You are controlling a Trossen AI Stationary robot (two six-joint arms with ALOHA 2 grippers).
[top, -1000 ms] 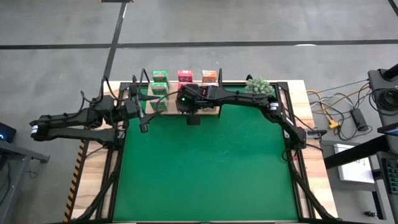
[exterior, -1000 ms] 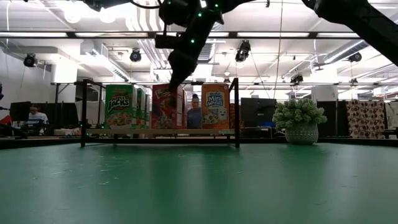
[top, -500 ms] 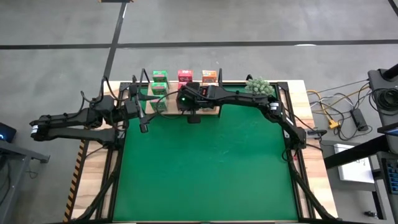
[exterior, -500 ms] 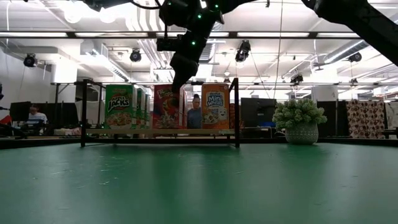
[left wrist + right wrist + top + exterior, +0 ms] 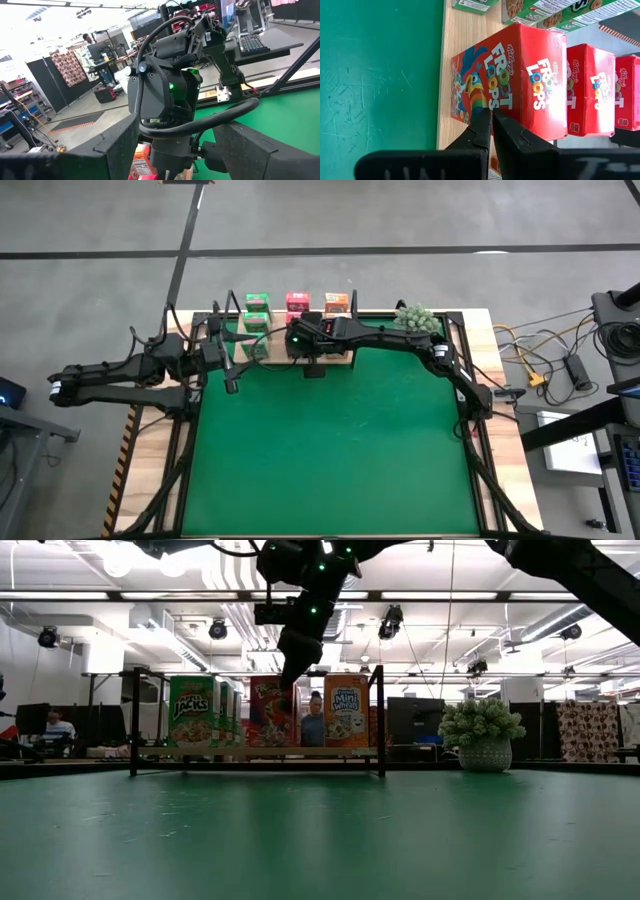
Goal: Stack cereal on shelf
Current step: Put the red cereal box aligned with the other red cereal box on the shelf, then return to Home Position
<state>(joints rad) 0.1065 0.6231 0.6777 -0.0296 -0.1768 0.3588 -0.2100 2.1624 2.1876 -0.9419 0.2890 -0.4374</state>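
Cereal boxes are standing in three colour columns on the stepped shelf (image 5: 345, 358) at the 12 o'clock edge of the tabletop (image 5: 340, 450): green toward 11 o'clock, red in the middle, orange toward 1 o'clock. Nearest, the green mat is lying bare. At the shelf's lowest step, the front red box (image 5: 510, 80) is standing upright with its printed face outward; in the low view it is sitting between the front green box (image 5: 194, 711) and the front orange box (image 5: 346, 710). The right claw (image 5: 491, 122) is at the front of this red box, below its top edge, its fingers pressed together and gripping nothing; the box is standing behind them. Behind it, two more red boxes (image 5: 587, 90) are filling the higher steps. The left claw (image 5: 229, 376) is waiting at the shelf's 9 o'clock end; its fingers are partly open. A small potted plant (image 5: 482, 734) is standing at the shelf's 3 o'clock side.

Judged from this layout, the red box is still being nudged straight with the closed fingers. Withdrawing well afterwards is requiring a straight vertical lift, clearing the box top before any sideways travel, since a light carton on a narrow step is likely tipping at a slight brush. Neighbouring boxes are standing close, so lateral drift is risking a chain topple.
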